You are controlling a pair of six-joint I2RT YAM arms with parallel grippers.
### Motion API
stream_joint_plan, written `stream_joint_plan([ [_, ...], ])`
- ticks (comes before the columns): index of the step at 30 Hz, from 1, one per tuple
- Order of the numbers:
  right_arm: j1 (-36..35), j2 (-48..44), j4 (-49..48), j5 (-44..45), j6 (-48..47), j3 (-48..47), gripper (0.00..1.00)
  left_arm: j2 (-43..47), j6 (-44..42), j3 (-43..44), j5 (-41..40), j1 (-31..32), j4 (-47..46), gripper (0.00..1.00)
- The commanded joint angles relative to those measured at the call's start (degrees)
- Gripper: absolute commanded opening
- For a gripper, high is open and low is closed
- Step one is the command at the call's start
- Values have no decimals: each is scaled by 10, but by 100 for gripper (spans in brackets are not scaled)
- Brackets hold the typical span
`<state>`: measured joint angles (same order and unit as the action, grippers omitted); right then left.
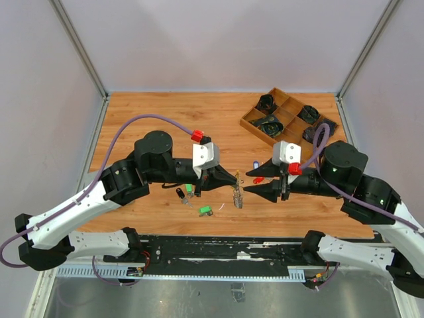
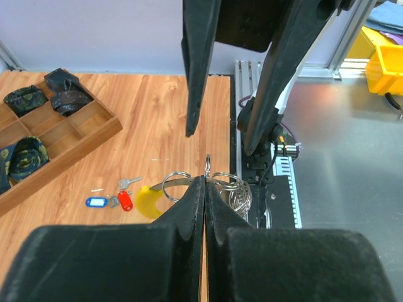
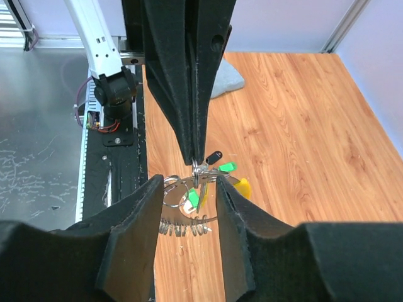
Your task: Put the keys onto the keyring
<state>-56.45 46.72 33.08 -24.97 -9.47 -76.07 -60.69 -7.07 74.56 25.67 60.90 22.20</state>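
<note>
- The keyring (image 1: 237, 198) hangs right at the left gripper's tips, between the two claws; its silvery coil dangles down towards the table (image 1: 165, 112), and its yellow curved piece (image 2: 148, 200) sticks out towards the back of the table
- Left gripper (image 2: 205, 182): jaws pressed tight together, pinching a loop of the ring's wire at the very tips; no gap shows between the fingers
- Right gripper (image 3: 187, 185): jaws apart, nose to nose with the left one; one finger stands on each side of the ring's wire, gripping nothing; whether either finger grazes the wire I cannot tell
- Loose keys: two green-tagged keys (image 3: 228, 167) and a black-headed key (image 3: 214, 155) lie on the wood under and just behind the left gripper's fingers, off the ring
- A blue-tagged key (image 2: 96, 202), a red-tagged key (image 2: 125, 200) and a bare silver key (image 2: 129, 182) lie together on the wood below the right gripper's fingers, near the yellow piece; also off the ring
- A wooden tray (image 1: 248, 123) with dark bundles in its compartments sits beyond the right gripper, well apart from the ring
</note>
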Motion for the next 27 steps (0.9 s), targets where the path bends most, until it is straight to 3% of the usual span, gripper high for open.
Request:
stream_joint_plan([
  [1, 13, 17, 16, 15, -6, -15, 41, 8, -1, 5, 16, 3, -14, 1],
  [9, 13, 27, 18, 2, 1, -18, 40, 4, -7, 8, 25, 4, -5, 0],
  [16, 13, 28, 16, -22, 11, -18, 22, 2, -11, 10, 26, 4, -2, 1],
  [20, 13, 32, 17, -30, 15, -16, 17, 4, -10, 10, 24, 3, -2, 0],
  [25, 14, 34, 9, -40, 24, -17, 1, 4, -9, 11, 22, 3, -1, 0],
  [27, 13, 30, -2, -39, 29, -13, 0, 5, -4, 10, 12, 4, -6, 3],
])
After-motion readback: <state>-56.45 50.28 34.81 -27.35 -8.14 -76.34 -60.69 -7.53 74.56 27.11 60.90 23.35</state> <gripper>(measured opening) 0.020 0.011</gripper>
